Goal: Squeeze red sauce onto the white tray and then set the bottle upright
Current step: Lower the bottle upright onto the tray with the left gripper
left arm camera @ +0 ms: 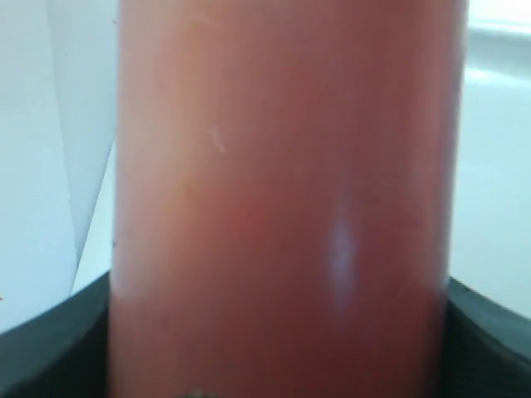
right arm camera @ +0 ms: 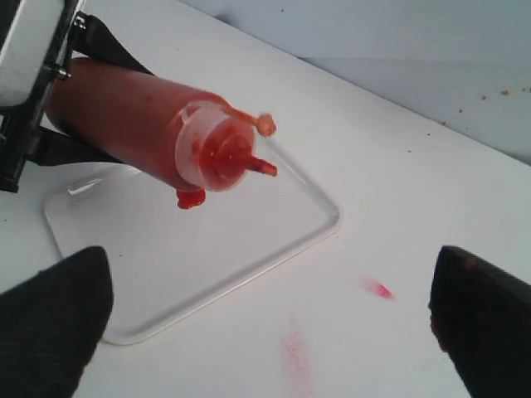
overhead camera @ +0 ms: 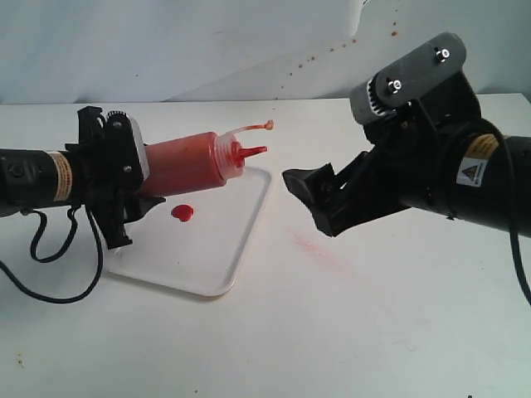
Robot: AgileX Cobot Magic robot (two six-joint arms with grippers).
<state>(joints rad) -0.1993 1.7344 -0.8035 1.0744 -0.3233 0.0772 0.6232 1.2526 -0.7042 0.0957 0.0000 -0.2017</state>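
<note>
My left gripper is shut on the bottle, holding it nearly level above the white tray, nozzle toward the right, its small cap on a strap above the nozzle. A round blob of red sauce lies on the tray under the bottle. In the left wrist view the bottle fills the frame between the dark fingers. My right gripper hangs open to the right of the tray, nothing in it. The right wrist view shows the bottle, the tray, the red sauce and my right gripper.
Faint pinkish-red smears mark the table right of the tray; the right wrist view shows these smears too. Small red specks dot the back wall. A black cable loops under the left arm.
</note>
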